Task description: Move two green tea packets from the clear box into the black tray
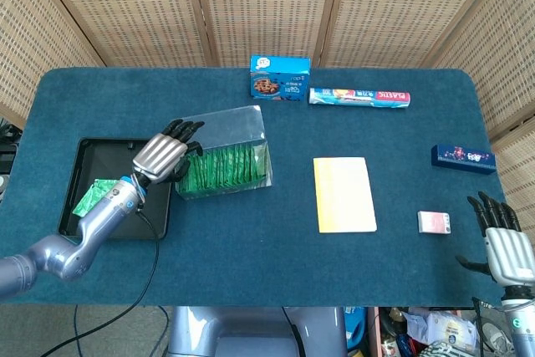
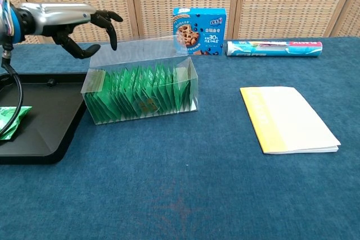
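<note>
The left hand [image 2: 79, 22] hovers empty, fingers spread, above the clear box [image 2: 140, 85] of green packets [image 2: 140, 96]. One packet [image 1: 94, 198] lies in the black tray [image 1: 71, 171]. The right hand [image 1: 500, 240] rests open off the table's edge.

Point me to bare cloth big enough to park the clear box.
Widest bare patch: between the clear box and the yellow booklet, running to the front edge. Also between the booklet and the navy box. Crowded: the left hand beside the black tray, and the back edge with cookie box and wrap roll.
</note>
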Robot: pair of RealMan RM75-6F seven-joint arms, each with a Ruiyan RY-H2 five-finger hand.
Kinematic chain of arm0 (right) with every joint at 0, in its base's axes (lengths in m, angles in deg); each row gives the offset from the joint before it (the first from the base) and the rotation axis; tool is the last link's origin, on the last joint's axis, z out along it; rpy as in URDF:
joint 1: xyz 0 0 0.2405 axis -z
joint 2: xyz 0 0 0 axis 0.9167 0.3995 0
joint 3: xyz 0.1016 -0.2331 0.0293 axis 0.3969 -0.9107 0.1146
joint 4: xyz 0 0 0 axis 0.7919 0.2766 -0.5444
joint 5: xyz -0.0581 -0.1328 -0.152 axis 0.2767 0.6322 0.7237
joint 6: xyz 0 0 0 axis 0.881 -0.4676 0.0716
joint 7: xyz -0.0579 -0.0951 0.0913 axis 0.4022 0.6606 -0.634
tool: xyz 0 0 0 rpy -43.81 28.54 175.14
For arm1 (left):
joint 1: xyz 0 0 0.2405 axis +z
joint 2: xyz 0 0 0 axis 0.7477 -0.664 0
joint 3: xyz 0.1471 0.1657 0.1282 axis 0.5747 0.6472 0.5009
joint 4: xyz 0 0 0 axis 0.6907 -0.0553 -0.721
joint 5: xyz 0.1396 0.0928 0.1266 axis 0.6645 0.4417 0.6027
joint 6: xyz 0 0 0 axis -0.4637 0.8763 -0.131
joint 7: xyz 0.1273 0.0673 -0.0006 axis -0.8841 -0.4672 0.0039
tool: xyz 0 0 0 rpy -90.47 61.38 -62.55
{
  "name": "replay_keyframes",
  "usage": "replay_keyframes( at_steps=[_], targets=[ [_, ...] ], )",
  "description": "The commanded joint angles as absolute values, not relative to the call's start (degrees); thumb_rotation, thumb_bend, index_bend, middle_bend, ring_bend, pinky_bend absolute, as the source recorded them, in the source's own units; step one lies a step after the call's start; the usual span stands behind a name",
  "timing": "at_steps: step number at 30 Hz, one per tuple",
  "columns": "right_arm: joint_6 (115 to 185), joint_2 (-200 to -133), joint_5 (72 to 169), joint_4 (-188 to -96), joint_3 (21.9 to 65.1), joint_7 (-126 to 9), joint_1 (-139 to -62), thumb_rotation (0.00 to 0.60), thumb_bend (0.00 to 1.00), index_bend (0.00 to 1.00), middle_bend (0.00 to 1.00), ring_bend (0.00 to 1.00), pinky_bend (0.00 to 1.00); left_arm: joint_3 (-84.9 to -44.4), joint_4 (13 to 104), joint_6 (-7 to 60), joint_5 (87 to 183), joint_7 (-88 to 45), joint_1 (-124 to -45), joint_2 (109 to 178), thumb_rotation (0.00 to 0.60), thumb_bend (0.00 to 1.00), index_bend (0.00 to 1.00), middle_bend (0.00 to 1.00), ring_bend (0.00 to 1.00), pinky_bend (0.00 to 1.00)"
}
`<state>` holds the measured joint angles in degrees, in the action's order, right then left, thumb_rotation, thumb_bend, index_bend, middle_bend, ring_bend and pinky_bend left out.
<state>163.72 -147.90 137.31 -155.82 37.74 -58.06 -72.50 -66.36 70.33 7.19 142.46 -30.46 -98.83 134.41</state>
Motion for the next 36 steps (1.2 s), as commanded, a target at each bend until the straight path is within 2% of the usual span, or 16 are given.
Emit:
replay_keyframes(
  at_steps=[1, 5, 9, 13, 18, 24, 36],
  targets=[
    [163.71, -147.80, 137.33, -155.79, 37.73, -58.30, -72.47, 0.600, 0.00, 0.00, 0.00, 0.00, 0.00, -65.78, 69.48, 7.27, 142.40, -32.71, -99.58, 135.90, 0.600, 0.62, 0.37, 0.00, 0.00, 0.00],
    [163.53, -147.61, 137.13, -155.65, 37.82, -59.15, -72.44, 0.600, 0.00, 0.00, 0.00, 0.00, 0.00, -65.21, 68.04, 7.98, 143.05, -34.76, -99.98, 137.59, 0.600, 0.60, 0.37, 0.00, 0.00, 0.00],
    [163.25, -147.40, 137.09, -155.37, 37.91, -60.13, -72.52, 0.600, 0.00, 0.00, 0.00, 0.00, 0.00, -65.17, 64.99, 9.12, 143.74, -34.83, -100.12, 140.36, 0.600, 0.50, 0.38, 0.00, 0.00, 0.00],
    [163.17, -147.30, 137.08, -155.22, 38.01, -60.67, -72.58, 0.600, 0.00, 0.00, 0.00, 0.00, 0.00, -65.46, 62.72, 9.23, 143.52, -34.44, -100.45, 142.51, 0.600, 0.50, 0.42, 0.00, 0.00, 0.00],
    [163.06, -147.17, 137.19, -155.13, 38.04, -61.16, -72.66, 0.600, 0.00, 0.00, 0.00, 0.00, 0.00, -65.58, 59.22, 9.35, 143.78, -33.39, -100.82, 145.66, 0.600, 0.50, 0.42, 0.00, 0.00, 0.00],
    [163.01, -147.02, 137.15, -155.00, 38.03, -61.81, -72.58, 0.600, 0.00, 0.00, 0.00, 0.00, 0.00, -65.49, 55.96, 9.75, 144.62, -33.57, -101.27, 147.90, 0.600, 0.41, 0.42, 0.00, 0.00, 0.00],
    [163.36, -146.53, 137.36, -155.08, 38.17, -63.15, -72.42, 0.600, 0.00, 0.00, 0.00, 0.00, 0.00, -66.88, 51.83, 10.85, 145.02, -32.96, -102.26, 151.64, 0.600, 0.40, 0.42, 0.00, 0.00, 0.00]
  ],
)
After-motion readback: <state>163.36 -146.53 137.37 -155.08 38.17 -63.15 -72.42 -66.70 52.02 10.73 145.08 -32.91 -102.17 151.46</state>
